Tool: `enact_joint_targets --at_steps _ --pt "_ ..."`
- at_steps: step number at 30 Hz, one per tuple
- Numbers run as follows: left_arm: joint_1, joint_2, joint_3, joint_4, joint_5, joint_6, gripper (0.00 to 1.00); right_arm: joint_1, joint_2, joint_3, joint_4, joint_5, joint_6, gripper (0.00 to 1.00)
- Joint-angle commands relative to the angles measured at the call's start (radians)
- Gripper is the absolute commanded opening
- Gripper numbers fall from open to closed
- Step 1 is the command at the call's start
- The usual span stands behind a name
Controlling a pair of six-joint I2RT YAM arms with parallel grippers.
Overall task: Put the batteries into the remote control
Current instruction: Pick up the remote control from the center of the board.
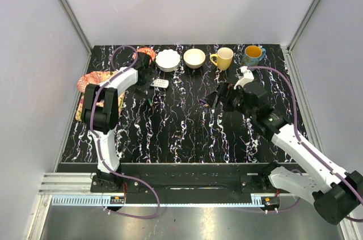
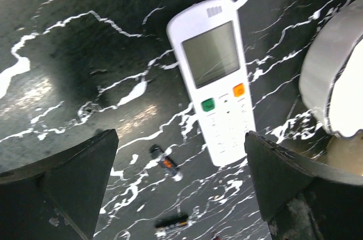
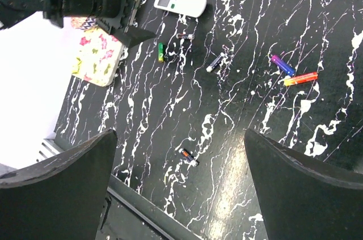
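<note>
The white remote control (image 2: 218, 78) lies face up, screen and buttons showing; its back is hidden. It also shows in the top view (image 1: 160, 83) and the right wrist view (image 3: 180, 3). Two small dark batteries with orange bands (image 2: 166, 162) (image 2: 171, 224) lie just below it, between my left fingers. My left gripper (image 2: 178, 194) (image 1: 147, 78) is open and empty, hovering next to the remote. My right gripper (image 3: 180, 194) (image 1: 214, 98) is open and empty, high above the table over another small battery (image 3: 189, 158). A purple battery (image 3: 282, 65) and a reddish-orange one (image 3: 300, 79) lie further right.
Along the back stand a white bowl (image 1: 168, 60), a cream bowl (image 1: 194, 58), a yellow mug (image 1: 223, 58) and a blue mug (image 1: 253, 54). A floral placemat (image 1: 93, 84) lies at the left edge. A green battery (image 3: 161, 52) and a silvery one (image 3: 215, 62) lie near the remote.
</note>
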Motion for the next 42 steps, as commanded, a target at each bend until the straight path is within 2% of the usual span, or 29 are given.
enact_joint_targets --at_steps 1,9,17,27,31,42 --pt "-0.003 0.052 0.113 -0.014 -0.033 -0.075 0.99 0.001 -0.057 -0.011 -0.026 -0.028 0.015 1.0" --pt "0.001 0.166 0.251 -0.064 -0.05 -0.082 0.97 0.001 -0.071 -0.028 -0.046 -0.038 0.015 1.0" --pt "0.01 0.209 0.265 -0.068 -0.052 -0.091 0.91 0.001 -0.095 -0.026 -0.058 -0.043 0.027 1.0" --pt "0.024 0.292 0.354 -0.116 -0.064 -0.08 0.84 0.001 -0.106 -0.026 -0.066 -0.049 0.038 1.0" --pt "0.027 0.332 0.428 -0.209 -0.076 -0.045 0.75 0.001 -0.103 -0.019 -0.07 -0.043 0.029 1.0" --pt "0.032 0.368 0.456 -0.309 -0.071 -0.006 0.7 0.001 -0.1 0.003 -0.075 -0.04 0.019 1.0"
